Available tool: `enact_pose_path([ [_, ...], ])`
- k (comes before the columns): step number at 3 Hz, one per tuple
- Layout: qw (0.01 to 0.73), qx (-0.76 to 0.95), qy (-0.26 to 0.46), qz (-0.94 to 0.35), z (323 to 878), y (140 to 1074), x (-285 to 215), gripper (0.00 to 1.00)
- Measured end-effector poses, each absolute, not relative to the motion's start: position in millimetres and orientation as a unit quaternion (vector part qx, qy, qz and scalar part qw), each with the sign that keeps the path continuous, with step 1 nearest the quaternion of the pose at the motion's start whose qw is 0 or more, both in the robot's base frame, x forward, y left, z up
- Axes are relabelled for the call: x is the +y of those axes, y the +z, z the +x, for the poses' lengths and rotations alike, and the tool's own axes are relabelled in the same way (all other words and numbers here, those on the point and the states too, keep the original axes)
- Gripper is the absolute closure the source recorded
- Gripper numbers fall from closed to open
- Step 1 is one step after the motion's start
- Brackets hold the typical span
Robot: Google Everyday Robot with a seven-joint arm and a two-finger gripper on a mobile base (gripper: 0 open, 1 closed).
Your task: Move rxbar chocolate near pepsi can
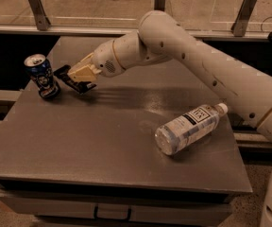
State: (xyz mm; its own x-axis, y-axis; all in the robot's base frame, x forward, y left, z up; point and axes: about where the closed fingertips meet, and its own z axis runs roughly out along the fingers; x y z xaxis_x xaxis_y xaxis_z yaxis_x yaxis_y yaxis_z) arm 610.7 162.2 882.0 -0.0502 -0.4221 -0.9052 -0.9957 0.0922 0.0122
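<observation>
The pepsi can point(42, 76), blue with a silver top, stands upright near the left edge of the grey table point(103, 136). My gripper point(77, 80) is just to the right of the can, a little above the tabletop, and is opening around the rxbar chocolate point(66, 78), a flat black bar. The bar sticks out of the fingers toward the can and its end is close to the can's side.
A clear plastic water bottle point(189, 127) with a white label lies on its side at the right of the table. A railing point(79, 30) runs behind the table. My arm point(197, 60) reaches in from the right, above the table's back half.
</observation>
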Motion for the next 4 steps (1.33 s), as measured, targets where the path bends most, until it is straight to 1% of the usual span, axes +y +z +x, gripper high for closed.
enact_pose_path([
  [2,0.388,0.625,0.370,-0.568,607,877,169,0.12],
  [3,0.395,0.623,0.369,-0.565,609,883,168,0.00],
  [4,0.423,0.639,0.330,-0.551,633,896,135,0.00],
])
